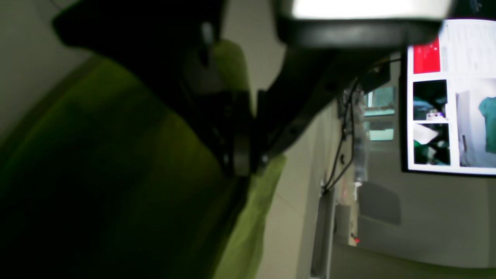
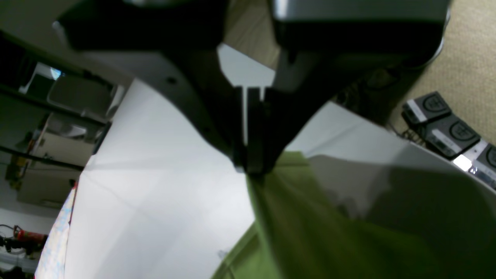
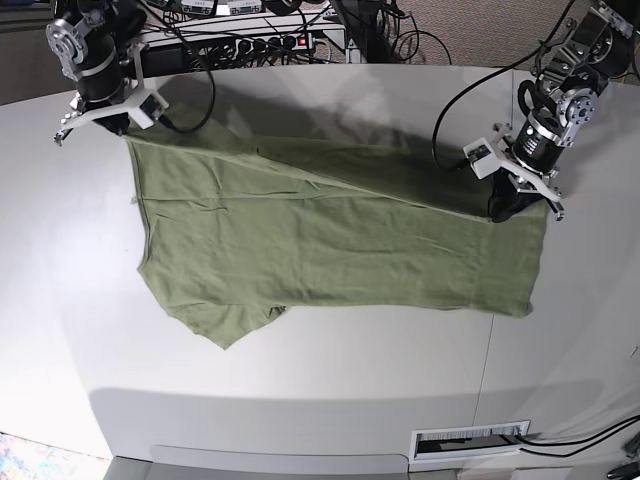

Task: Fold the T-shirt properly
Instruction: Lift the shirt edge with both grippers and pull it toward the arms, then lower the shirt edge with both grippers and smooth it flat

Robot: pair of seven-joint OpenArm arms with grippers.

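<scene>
The olive-green T-shirt (image 3: 330,240) is stretched across the white table (image 3: 300,370), its far edge raised between both arms and a sleeve pointing toward the front at lower left. On the right of the base view, my left gripper (image 3: 512,203) is shut on the shirt's corner. The left wrist view shows dark fingers (image 1: 240,155) pinching green cloth (image 1: 116,155). On the left of the base view, my right gripper (image 3: 112,122) is shut on the other far corner. In the right wrist view its fingers (image 2: 252,155) clamp the T-shirt (image 2: 310,224) above the table (image 2: 155,174).
Cables and a power strip (image 3: 250,40) lie beyond the table's far edge. A monitor (image 1: 449,97) hangs on the wall in the left wrist view. Foot pedals (image 2: 445,124) sit on the carpet. A labelled slot (image 3: 470,438) is at the table's front right.
</scene>
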